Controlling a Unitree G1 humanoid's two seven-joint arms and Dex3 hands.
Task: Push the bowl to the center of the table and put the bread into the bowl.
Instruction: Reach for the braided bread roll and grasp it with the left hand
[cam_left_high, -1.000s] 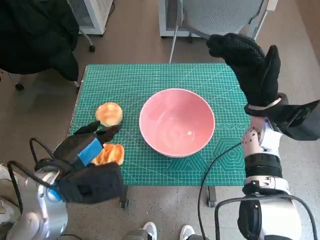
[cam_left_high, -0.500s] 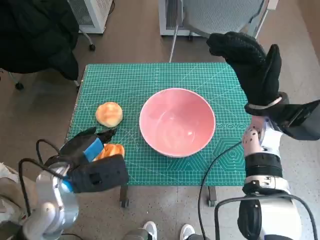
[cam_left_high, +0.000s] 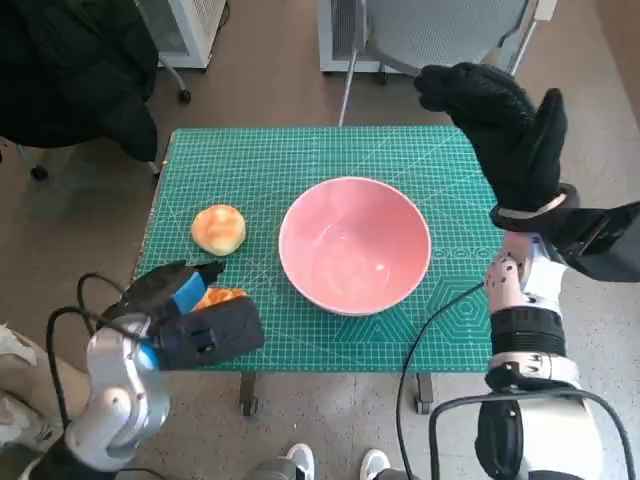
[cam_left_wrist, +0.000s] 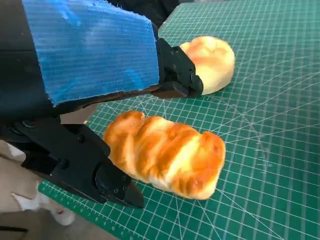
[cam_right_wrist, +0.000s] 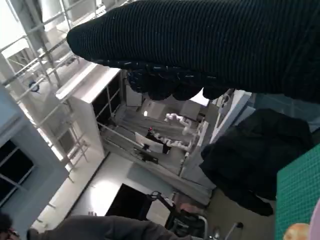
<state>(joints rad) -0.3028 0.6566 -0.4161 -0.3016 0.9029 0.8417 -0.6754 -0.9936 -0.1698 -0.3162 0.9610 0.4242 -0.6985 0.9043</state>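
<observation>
A pink bowl (cam_left_high: 354, 243) stands empty near the middle of the green mat (cam_left_high: 300, 160). A round bun (cam_left_high: 218, 228) lies left of it. A long twisted bread (cam_left_wrist: 167, 153) lies at the mat's front left, half hidden under my left hand (cam_left_high: 172, 292) in the head view. The left hand's black fingers (cam_left_wrist: 175, 75) are spread on either side of that bread, and I cannot see them touching it. My right hand (cam_left_high: 505, 125) in its black glove is raised above the table's far right corner, fingers apart, holding nothing.
A grey chair (cam_left_high: 430, 35) stands behind the table. Dark clothing (cam_left_high: 70, 70) lies at the far left. A black cable (cam_left_high: 435, 320) hangs over the table's front right edge. Shoes (cam_left_high: 335, 463) show below the front edge.
My left hand has come down and turned, so its fingers now lie over the twisted bread. The right hand and the bowl have stayed put.
</observation>
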